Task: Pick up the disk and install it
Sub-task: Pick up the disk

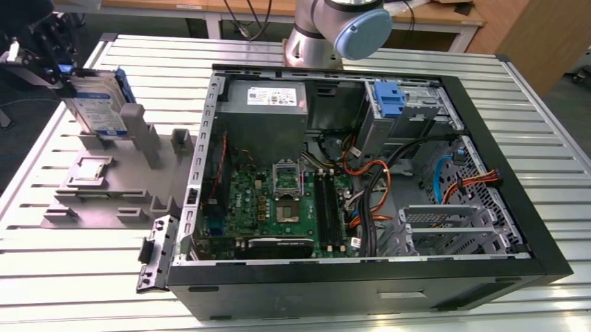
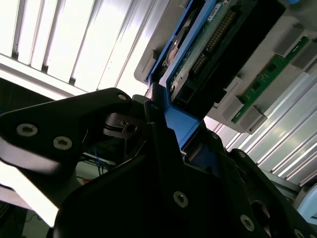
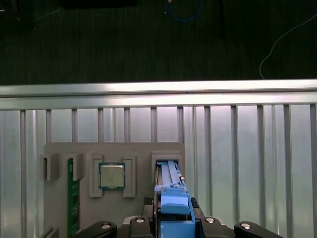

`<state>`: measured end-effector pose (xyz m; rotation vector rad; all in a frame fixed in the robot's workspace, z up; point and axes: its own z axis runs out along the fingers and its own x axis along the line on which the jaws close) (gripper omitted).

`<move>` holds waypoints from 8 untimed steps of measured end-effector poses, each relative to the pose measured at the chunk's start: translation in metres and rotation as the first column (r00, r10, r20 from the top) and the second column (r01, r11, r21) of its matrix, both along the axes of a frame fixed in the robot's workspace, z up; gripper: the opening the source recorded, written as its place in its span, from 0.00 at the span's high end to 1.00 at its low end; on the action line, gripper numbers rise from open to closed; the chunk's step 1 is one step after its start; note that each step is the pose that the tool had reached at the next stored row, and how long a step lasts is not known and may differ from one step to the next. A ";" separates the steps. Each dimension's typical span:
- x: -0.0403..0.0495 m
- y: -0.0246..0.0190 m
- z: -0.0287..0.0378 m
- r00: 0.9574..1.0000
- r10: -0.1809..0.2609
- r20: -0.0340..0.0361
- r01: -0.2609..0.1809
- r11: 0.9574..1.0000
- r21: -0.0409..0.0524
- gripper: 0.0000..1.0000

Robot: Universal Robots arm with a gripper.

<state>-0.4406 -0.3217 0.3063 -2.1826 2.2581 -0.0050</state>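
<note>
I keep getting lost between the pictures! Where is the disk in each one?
Exterior view: the disk stands in the grey holder, at the exterior view's left.
First wrist view: its blue edge sits in the holder's slot, near the chip.
Second wrist view: the disk is close up, in the holder.
Shared landmark: the grey holder.

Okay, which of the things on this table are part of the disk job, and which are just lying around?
Part of the job:
- disk, upright in the grey holder
- gripper, clamped on the disk
- open case

Just lying about:
- processor on the holder
- memory stick on the holder
- power supply inside the case
</note>
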 end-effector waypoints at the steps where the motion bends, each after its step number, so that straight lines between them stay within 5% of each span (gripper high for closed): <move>1: 0.0000 0.0000 0.0003 1.000 0.000 0.000 0.000 1.000 0.000 0.63; 8: 0.0000 0.0000 0.0065 1.000 0.000 0.000 0.000 1.000 0.000 0.63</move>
